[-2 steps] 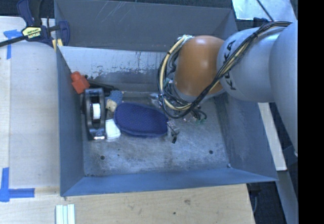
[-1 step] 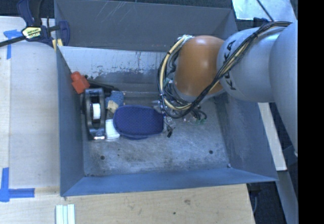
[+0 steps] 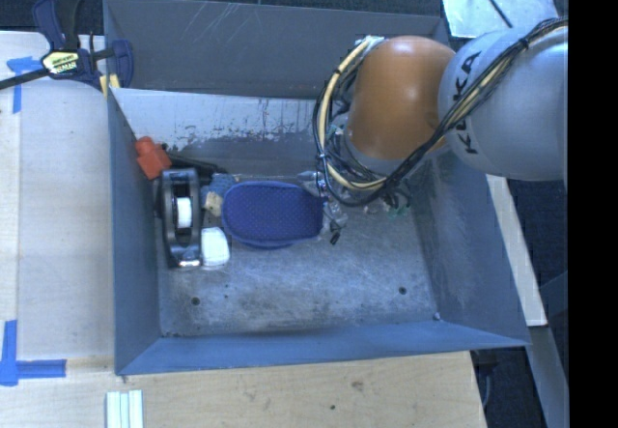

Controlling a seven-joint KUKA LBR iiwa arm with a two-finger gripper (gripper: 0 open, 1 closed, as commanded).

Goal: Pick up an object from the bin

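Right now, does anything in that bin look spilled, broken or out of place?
Nothing looks spilled or broken. The things lie bunched at the left of the bin: a blue oval pad, a black holder with a white roll and an orange piece. The gripper is at the pad's right edge.

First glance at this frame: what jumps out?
The arm's orange cover looms over the right half of the bin, its gripper down at the right end of a blue oval pad mid-bin. By the left wall lie a black holder with a white roll, an orange piece above it and a white lump below.
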